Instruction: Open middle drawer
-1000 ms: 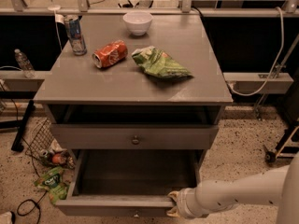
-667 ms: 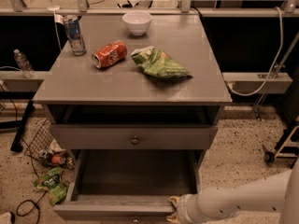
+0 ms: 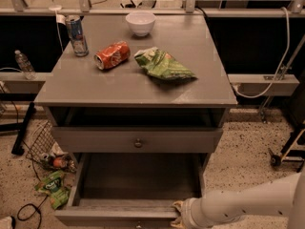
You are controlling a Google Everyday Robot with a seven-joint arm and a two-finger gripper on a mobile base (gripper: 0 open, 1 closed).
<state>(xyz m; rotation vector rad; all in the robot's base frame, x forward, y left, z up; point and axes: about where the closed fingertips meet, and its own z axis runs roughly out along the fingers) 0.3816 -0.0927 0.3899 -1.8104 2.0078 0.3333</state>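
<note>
Slid slightly further out than a second ago: middle drawer (image 3: 138, 181), wide open beneath the taller-fronted drawer (image 3: 95, 140). At its front rim's right end, gripper (image 3: 178, 213), opening. Above, crushed soda can (image 3: 112, 55), green chip bag (image 3: 162, 64).

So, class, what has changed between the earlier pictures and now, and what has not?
The gripper, at the front right of the middle drawer, has moved slightly toward the camera, drawing the drawer a little further out. The top drawer, upright can, lying can, bowl and bag stayed put.
</note>
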